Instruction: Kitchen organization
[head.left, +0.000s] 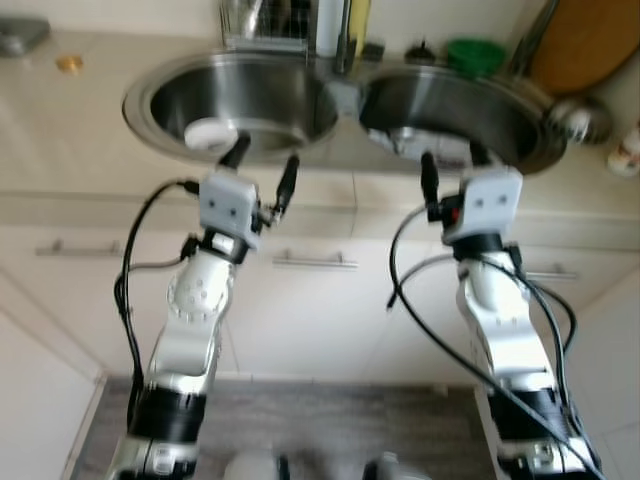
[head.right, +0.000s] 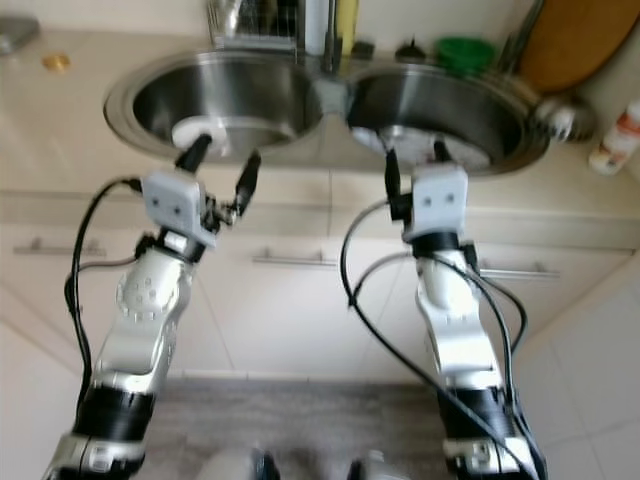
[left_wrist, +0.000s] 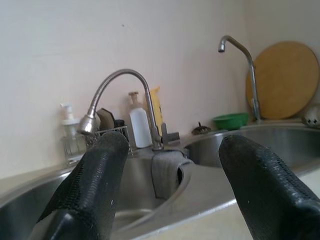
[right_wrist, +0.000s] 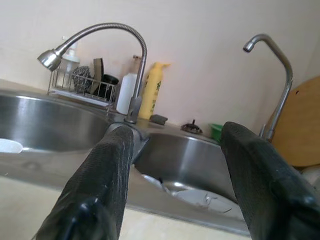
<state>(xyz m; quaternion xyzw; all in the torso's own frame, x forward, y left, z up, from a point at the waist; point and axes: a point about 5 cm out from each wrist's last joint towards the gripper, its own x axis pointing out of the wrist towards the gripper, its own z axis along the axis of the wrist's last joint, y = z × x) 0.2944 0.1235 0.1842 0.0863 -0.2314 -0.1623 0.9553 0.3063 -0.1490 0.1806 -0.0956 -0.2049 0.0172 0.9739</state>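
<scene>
Here, a double sink (head.left: 340, 105) of brushed stainless steel, with 2 rounded basins, is sunk into a pale, smooth countertop (head.left: 70, 120). Left of the sink, a small round gold-coloured object (head.left: 68, 63) lies on the counter. In the sink's left basin rests a round white dish (head.left: 210, 133), and the left gripper (head.left: 262, 170) hovers just before that basin's front rim, its 2 ribbed black fingers spread apart and holding nothing. Behind the sink's middle divider rise a curved gooseneck faucet (right_wrist: 107, 40), a wire rack (right_wrist: 82, 87), a white bottle (left_wrist: 139, 124) and a yellow bottle (right_wrist: 152, 90). The right gripper (head.left: 452, 165) hangs over the right basin's front rim, fingers likewise parted and empty, above white dishes (right_wrist: 200, 196). Behind the right basin sits a green bowl, and right of the sink a round wooden board (left_wrist: 282, 80).
</scene>
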